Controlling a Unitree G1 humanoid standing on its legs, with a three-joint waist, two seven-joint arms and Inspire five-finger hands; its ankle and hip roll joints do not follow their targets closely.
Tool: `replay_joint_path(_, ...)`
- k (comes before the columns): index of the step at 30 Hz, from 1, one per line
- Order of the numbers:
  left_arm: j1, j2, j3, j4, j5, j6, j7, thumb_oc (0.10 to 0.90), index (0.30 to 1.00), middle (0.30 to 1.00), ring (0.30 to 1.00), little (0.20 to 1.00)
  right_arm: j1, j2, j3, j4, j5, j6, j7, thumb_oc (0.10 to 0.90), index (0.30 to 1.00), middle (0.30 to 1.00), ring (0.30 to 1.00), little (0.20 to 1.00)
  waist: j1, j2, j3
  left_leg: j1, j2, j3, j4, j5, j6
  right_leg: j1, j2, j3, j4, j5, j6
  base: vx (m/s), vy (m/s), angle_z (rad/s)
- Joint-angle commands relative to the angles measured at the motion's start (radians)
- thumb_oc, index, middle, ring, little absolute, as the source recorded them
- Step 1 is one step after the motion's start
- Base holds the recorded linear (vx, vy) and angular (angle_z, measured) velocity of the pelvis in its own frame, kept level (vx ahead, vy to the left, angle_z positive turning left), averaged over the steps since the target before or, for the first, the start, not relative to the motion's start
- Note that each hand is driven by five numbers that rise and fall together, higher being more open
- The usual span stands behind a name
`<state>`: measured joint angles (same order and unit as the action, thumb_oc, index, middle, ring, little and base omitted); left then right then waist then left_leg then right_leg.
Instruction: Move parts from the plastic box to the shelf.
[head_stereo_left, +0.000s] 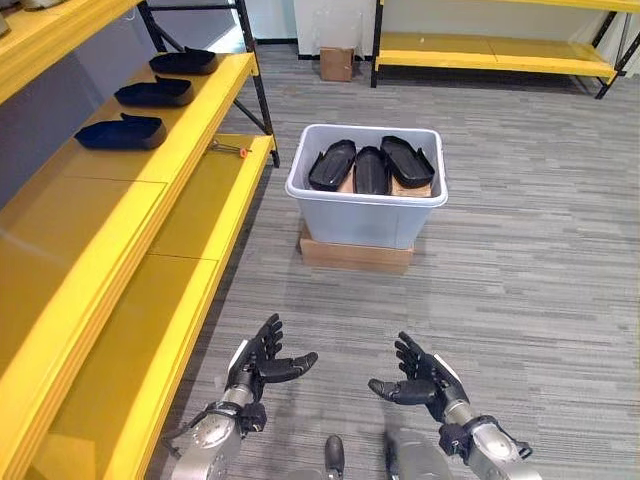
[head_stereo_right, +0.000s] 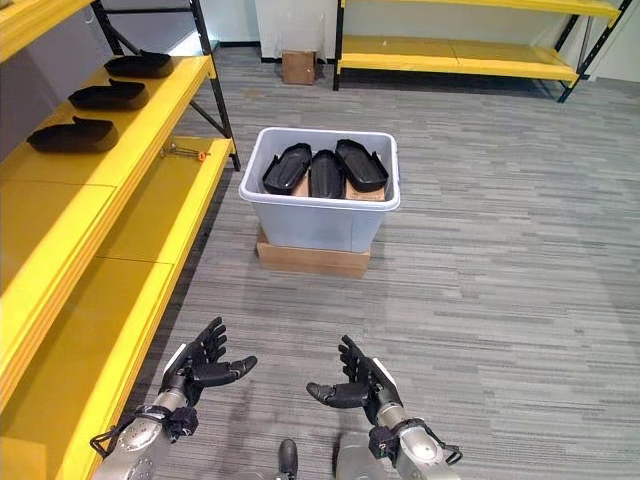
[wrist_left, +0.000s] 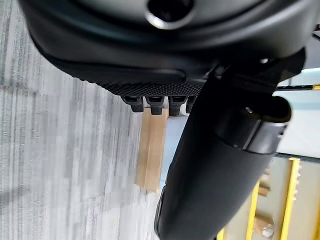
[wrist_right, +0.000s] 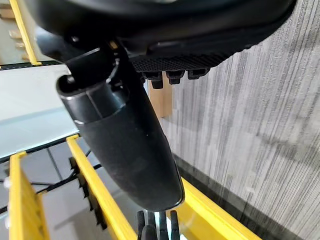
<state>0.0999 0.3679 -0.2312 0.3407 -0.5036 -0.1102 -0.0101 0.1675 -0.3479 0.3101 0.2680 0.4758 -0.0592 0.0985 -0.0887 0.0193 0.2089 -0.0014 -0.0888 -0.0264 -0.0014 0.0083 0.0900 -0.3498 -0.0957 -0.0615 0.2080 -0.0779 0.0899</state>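
Note:
A pale grey plastic box (head_stereo_left: 366, 218) stands on a flat cardboard piece (head_stereo_left: 355, 253) on the floor ahead. Three black elongated parts (head_stereo_left: 371, 166) lean inside it. Three more black parts lie in a row on the yellow shelf (head_stereo_left: 150, 140) at the left: one (head_stereo_left: 122, 132), one (head_stereo_left: 154, 93) and one (head_stereo_left: 184, 62). My left hand (head_stereo_left: 262, 362) and right hand (head_stereo_left: 422, 381) hover high over the carpet well short of the box, both open, palms facing each other, holding nothing.
A lower yellow shelf board (head_stereo_left: 205, 215) juts toward the box, with a small tool with an orange tip (head_stereo_left: 231, 150) on it. A second yellow rack (head_stereo_left: 495, 52) and a cardboard box (head_stereo_left: 336, 63) stand at the far wall. Grey carpet lies between my hands and the plastic box.

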Motion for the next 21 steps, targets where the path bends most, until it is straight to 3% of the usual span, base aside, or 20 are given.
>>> replay_joint_path(1, -0.019, -0.002, 0.033, -0.104, 0.006, -0.084, -0.015, 0.9, 1.0, 1.0, 1.0, 1.0, -0.045, -0.008, -0.009, -0.066, 0.022, -0.079, 0.006, 0.9, 1.0, 1.0, 1.0, 1.0, -0.017, -0.01, -0.053, 0.162, 0.05, -0.048, 0.055, -0.185, -0.082, 0.045, -0.035, -0.003, -0.202, 0.167, 0.065, 0.27, -0.092, 0.1)
replay_joint_path(4, -0.012, -0.021, 0.011, -0.098, 0.003, -0.081, -0.037, 0.9, 1.0, 1.0, 1.0, 1.0, -0.027, -0.011, -0.016, -0.07, 0.018, -0.079, 0.006, 0.9, 1.0, 1.0, 1.0, 1.0, -0.027, -0.031, -0.09, 0.217, 0.083, -0.067, 0.087, -0.222, -0.106, 0.094, -0.014, 0.011, -0.207, 0.191, 0.05, 0.46, -0.212, 0.15)
replay_joint_path(7, -0.03, -0.039, -0.01, -0.109, -0.019, -0.084, -0.034, 0.9, 1.0, 1.0, 1.0, 1.0, -0.046, -0.028, -0.022, -0.075, 0.023, -0.086, -0.004, 0.9, 1.0, 1.0, 1.0, 1.0, -0.039, -0.019, -0.125, 0.213, 0.131, -0.091, 0.183, -0.167, -0.144, 0.123, 0.045, 0.018, -0.181, 0.181, 0.02, 0.48, -0.264, 0.66)
replay_joint_path(8, -0.037, -0.046, -0.012, -0.121, -0.037, -0.085, -0.024, 0.9, 1.0, 1.0, 1.0, 1.0, -0.06, -0.041, -0.018, -0.072, 0.02, -0.093, -0.008, 0.9, 1.0, 1.0, 1.0, 1.0, -0.027, -0.015, -0.133, 0.171, 0.147, -0.099, 0.298, -0.058, -0.168, 0.16, 0.072, 0.008, -0.179, 0.154, -0.005, 0.51, -0.29, 0.51)
replay_joint_path(9, -0.04, -0.058, -0.012, -0.127, -0.077, -0.08, -0.015, 0.9, 1.0, 1.0, 1.0, 1.0, -0.065, -0.049, -0.018, -0.077, 0.025, -0.099, -0.012, 0.9, 1.0, 1.0, 1.0, 1.0, -0.021, -0.014, -0.128, 0.139, 0.159, -0.108, 0.404, 0.015, -0.181, 0.183, 0.089, 0.007, -0.174, 0.138, -0.023, 0.45, -0.281, 0.2)
replay_joint_path(11, -0.05, -0.042, -0.013, -0.154, -0.064, -0.082, -0.02, 0.9, 1.0, 1.0, 1.0, 1.0, -0.053, -0.054, -0.025, -0.084, 0.038, -0.101, -0.011, 0.9, 1.0, 1.0, 1.0, 1.0, -0.013, -0.036, -0.12, 0.063, 0.156, -0.126, 0.572, 0.141, -0.195, 0.236, 0.111, 0.034, -0.193, 0.113, -0.06, 0.3, -0.252, -0.23)
replay_joint_path(12, -0.054, -0.036, -0.01, -0.172, -0.06, -0.086, -0.024, 0.9, 1.0, 1.0, 1.0, 1.0, -0.053, -0.061, -0.029, -0.086, 0.037, -0.103, -0.011, 0.9, 1.0, 1.0, 1.0, 1.0, 0.001, -0.052, -0.109, 0.023, 0.147, -0.125, 0.653, 0.168, -0.196, 0.259, 0.107, 0.035, -0.194, 0.101, -0.069, 0.3, -0.271, -0.27)
replay_joint_path(13, -0.052, -0.037, -0.008, -0.179, -0.069, -0.085, -0.018, 0.9, 1.0, 1.0, 1.0, 1.0, -0.054, -0.066, -0.028, -0.082, 0.035, -0.104, -0.016, 0.9, 1.0, 1.0, 1.0, 1.0, 0.013, -0.065, -0.094, -0.014, 0.141, -0.117, 0.743, 0.163, -0.179, 0.282, 0.106, 0.041, -0.19, 0.094, -0.079, 0.36, -0.291, -0.23)
replay_joint_path(14, -0.05, -0.044, -0.006, -0.176, -0.082, -0.08, -0.013, 0.9, 1.0, 1.0, 1.0, 1.0, -0.052, -0.069, -0.023, -0.081, 0.035, -0.096, -0.024, 0.9, 1.0, 1.0, 1.0, 1.0, 0.034, -0.084, -0.082, -0.097, 0.113, -0.087, 0.748, 0.112, -0.143, 0.325, 0.105, 0.062, -0.196, 0.068, -0.092, 0.38, -0.234, -0.25)
replay_joint_path(16, -0.042, -0.05, -0.004, -0.169, -0.087, -0.077, -0.005, 0.9, 1.0, 1.0, 1.0, 1.0, -0.049, -0.07, -0.025, -0.078, 0.048, -0.099, -0.033, 0.9, 1.0, 1.0, 1.0, 1.0, 0.061, -0.086, -0.067, -0.214, 0.097, -0.052, 0.703, 0.04, -0.127, 0.371, 0.113, 0.084, -0.197, 0.045, -0.089, 0.29, -0.111, -0.29)
replay_joint_path(17, -0.042, -0.05, -0.004, -0.169, -0.087, -0.077, -0.005, 0.9, 1.0, 1.0, 1.0, 1.0, -0.049, -0.069, -0.025, -0.078, 0.048, -0.099, -0.033, 0.9, 1.0, 1.0, 1.0, 1.0, 0.06, -0.089, -0.069, -0.216, 0.095, -0.052, 0.699, 0.044, -0.127, 0.368, 0.11, 0.083, -0.197, 0.046, -0.089, 0.19, -0.037, -0.23)
replay_joint_path(18, -0.034, -0.049, -0.001, -0.172, -0.084, -0.076, -0.005, 0.9, 1.0, 1.0, 1.0, 1.0, -0.045, -0.067, -0.027, -0.081, 0.051, -0.1, -0.031, 0.9, 1.0, 1.0, 1.0, 1.0, 0.065, -0.091, -0.071, -0.255, 0.095, -0.041, 0.624, 0.035, -0.123, 0.379, 0.112, 0.086, -0.199, 0.034, -0.086, 0.26, 0.007, -0.14)
replay_joint_path(19, -0.023, -0.045, 0.005, -0.169, -0.075, -0.077, -0.003, 0.9, 1.0, 1.0, 1.0, 1.0, -0.042, -0.065, -0.026, -0.077, 0.045, -0.103, -0.03, 0.9, 1.0, 1.0, 1.0, 1.0, 0.078, -0.082, -0.069, -0.265, 0.118, -0.016, 0.451, 0.028, -0.121, 0.404, 0.123, 0.09, -0.2, 0.01, -0.077, 0.31, 0.021, -0.06)
replay_joint_path(21, -0.017, -0.044, 0.003, -0.169, -0.077, -0.079, -0.007, 0.9, 1.0, 1.0, 1.0, 1.0, -0.042, -0.066, -0.026, -0.074, 0.044, -0.101, -0.027, 0.9, 1.0, 1.0, 1.0, 1.0, 0.084, -0.085, -0.07, -0.246, 0.118, -0.015, 0.41, 0.031, -0.124, 0.41, 0.118, 0.093, -0.195, 0.002, -0.075, 0.26, 0.049, -0.09)
